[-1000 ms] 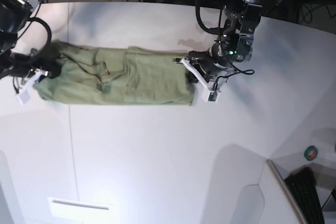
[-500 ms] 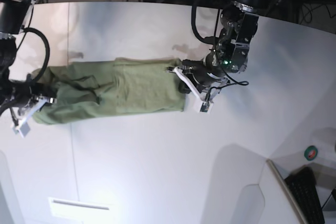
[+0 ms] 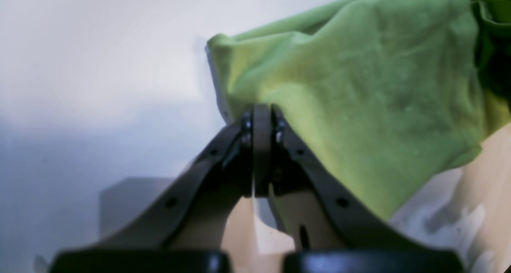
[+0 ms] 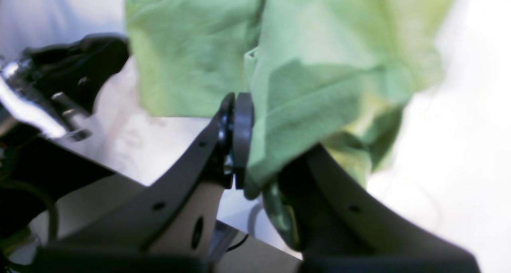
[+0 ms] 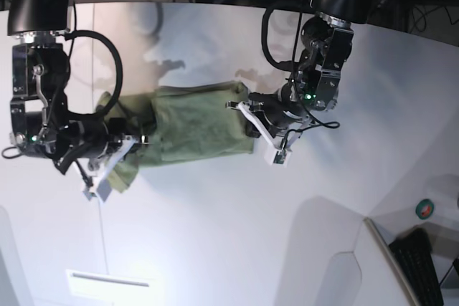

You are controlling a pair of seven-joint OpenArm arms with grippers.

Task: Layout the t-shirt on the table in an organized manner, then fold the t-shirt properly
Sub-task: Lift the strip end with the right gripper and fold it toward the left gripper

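The olive-green t-shirt (image 5: 193, 123) hangs bunched between my two grippers over the white table (image 5: 215, 234). On the base view's right, my left gripper (image 5: 252, 128) is shut on the shirt's right edge. In the left wrist view its fingers (image 3: 261, 117) meet on an edge of the cloth (image 3: 359, 105). On that view's left, my right gripper (image 5: 117, 164) is shut on the other, crumpled end. The right wrist view shows folded cloth (image 4: 319, 85) pinched at that gripper (image 4: 249, 141) and draped over one finger.
A thin dark seam (image 5: 99, 220) runs down the table on the left. A white rectangle (image 5: 107, 281) lies near the front edge. A green round object (image 5: 426, 209) and a black keyboard-like item (image 5: 423, 266) sit off the table's right corner. Cables crowd the back.
The right arm has carried its end of the shirt toward the centre and nearer the front. The shirt is now shorter and more bunched. The left gripper has shifted slightly left.
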